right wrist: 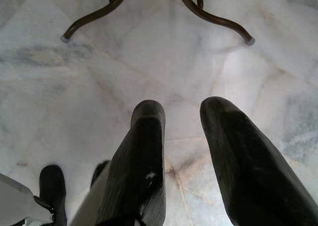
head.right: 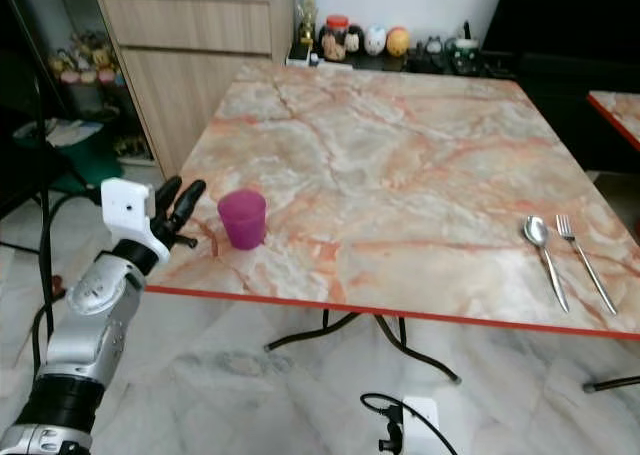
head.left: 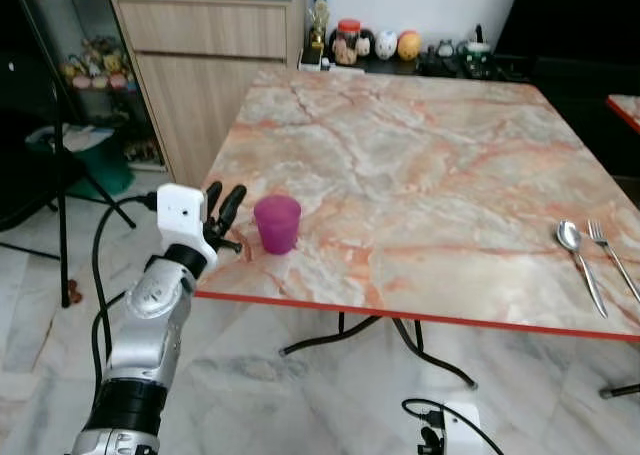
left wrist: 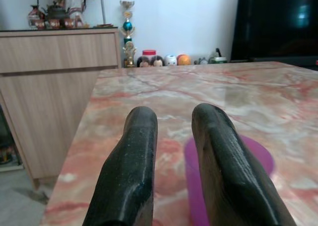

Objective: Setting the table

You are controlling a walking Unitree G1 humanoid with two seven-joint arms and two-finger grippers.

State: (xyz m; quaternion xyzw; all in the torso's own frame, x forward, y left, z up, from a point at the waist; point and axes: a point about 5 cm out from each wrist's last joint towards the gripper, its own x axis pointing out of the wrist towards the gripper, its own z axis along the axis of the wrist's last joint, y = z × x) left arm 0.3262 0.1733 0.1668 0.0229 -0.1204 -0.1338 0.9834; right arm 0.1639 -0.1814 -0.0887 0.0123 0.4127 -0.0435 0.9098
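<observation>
You are facing a marble bench (head.left: 420, 165) with an orange edge, set on a pale marble floor (right wrist: 164, 72), with a wooden cabinet (head.left: 200, 65) behind its far-left corner. A purple cup (head.left: 277, 223) stands upright near the bench's left front corner, and a spoon (head.left: 578, 253) and fork (head.left: 612, 253) lie side by side well apart from it at the right front. Your left hand (head.left: 222, 218) sits just beside the cup at the bench's left edge, its 2 fingers (left wrist: 134, 161) spread with nothing between them; the cup shows partly behind the one finger, not in the gap. Your right hand (right wrist: 184, 156) hangs idle over the floor, fingers spread and empty. If the step is to take the cup, shift the left hand sideways so the cup centres between the fingers before closing, and close low on the wall so it does not tip. Mind the near edge: the cup stands close to it, so nudge inward, never outward. The bench middle lies open for carrying it toward the cutlery.
</observation>
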